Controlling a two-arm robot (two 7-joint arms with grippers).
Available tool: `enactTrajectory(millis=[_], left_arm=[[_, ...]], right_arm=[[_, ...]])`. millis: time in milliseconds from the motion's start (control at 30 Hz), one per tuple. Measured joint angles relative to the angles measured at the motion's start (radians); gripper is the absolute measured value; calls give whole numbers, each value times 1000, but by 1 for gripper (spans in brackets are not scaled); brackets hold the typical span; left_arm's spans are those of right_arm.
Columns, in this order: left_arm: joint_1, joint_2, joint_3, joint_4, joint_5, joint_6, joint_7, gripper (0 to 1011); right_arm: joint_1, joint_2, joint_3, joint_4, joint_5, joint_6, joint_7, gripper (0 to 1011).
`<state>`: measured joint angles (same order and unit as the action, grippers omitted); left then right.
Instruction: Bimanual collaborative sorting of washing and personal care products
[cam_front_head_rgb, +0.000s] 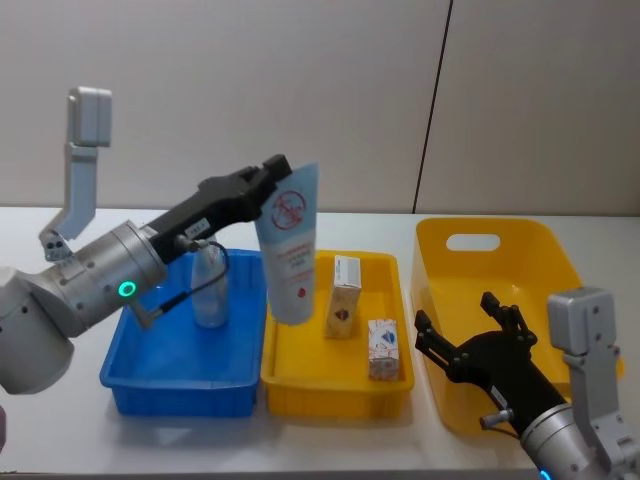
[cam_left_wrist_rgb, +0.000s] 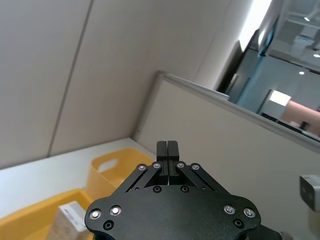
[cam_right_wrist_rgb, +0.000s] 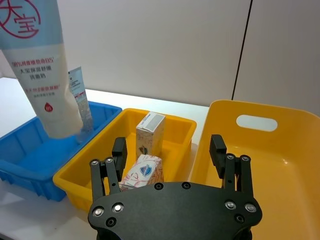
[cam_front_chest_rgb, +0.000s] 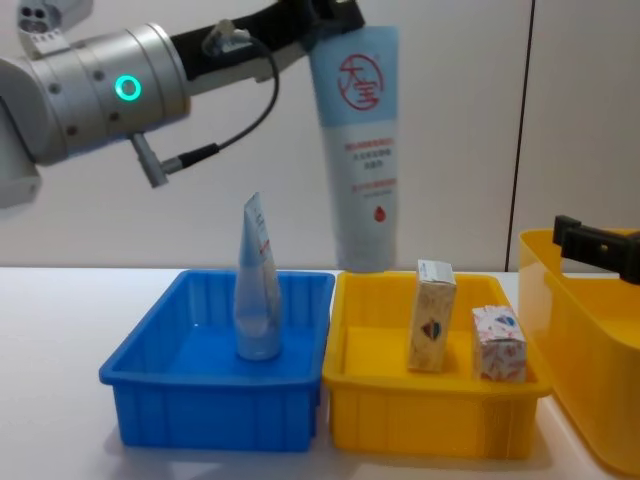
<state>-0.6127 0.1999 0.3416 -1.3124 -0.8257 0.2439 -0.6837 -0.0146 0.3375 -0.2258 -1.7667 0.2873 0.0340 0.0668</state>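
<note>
- Grip check: your left gripper (cam_front_head_rgb: 280, 172) is raised above the bins. It pinches the flat crimped end of the big tube (cam_front_head_rgb: 290, 250).
- In the left wrist view, the fingers (cam_left_wrist_rgb: 163, 150) lie flat against each other with no gap that you can see.
- The big tube hangs in the air, cap end down and slightly tilted, with its red round logo facing the robot.
- Its cap sits above the left part of the small yellow bin (cam_front_head_rgb: 335, 392), near the blue bin. It touches neither bin.
- The small tube (cam_front_head_rgb: 208, 290) stands cap down near the middle of the blue bin, crimped end up, apart from the big tube.
- The carton (cam_front_head_rgb: 344, 297) stands upright about mid-way along the small yellow bin.
- The box (cam_front_head_rgb: 383, 348) stands just beside the carton, to its right and nearer the robot. The chest view shows a narrow gap between them.
- The large yellow bin (cam_front_head_rgb: 530, 250) sits just to the right of the small yellow bin, with a handle slot in its far wall.
- Your right gripper (cam_front_head_rgb: 460, 315) sits low at the front, by the large yellow bin's near left corner. Its fingers are spread wide apart, and it points toward the bins.
</note>
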Motion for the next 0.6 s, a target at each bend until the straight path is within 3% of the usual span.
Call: enactTrajectory(millis=[300,600], left_arm=[[-6,-9,32,21,-17,21,-29,0],[-3,-13,46,30,-11,-10,-26,0]], right_arm=[[0,0,0,0,0,0,0,1003],[0,0,0,0,0,0,0,1003]])
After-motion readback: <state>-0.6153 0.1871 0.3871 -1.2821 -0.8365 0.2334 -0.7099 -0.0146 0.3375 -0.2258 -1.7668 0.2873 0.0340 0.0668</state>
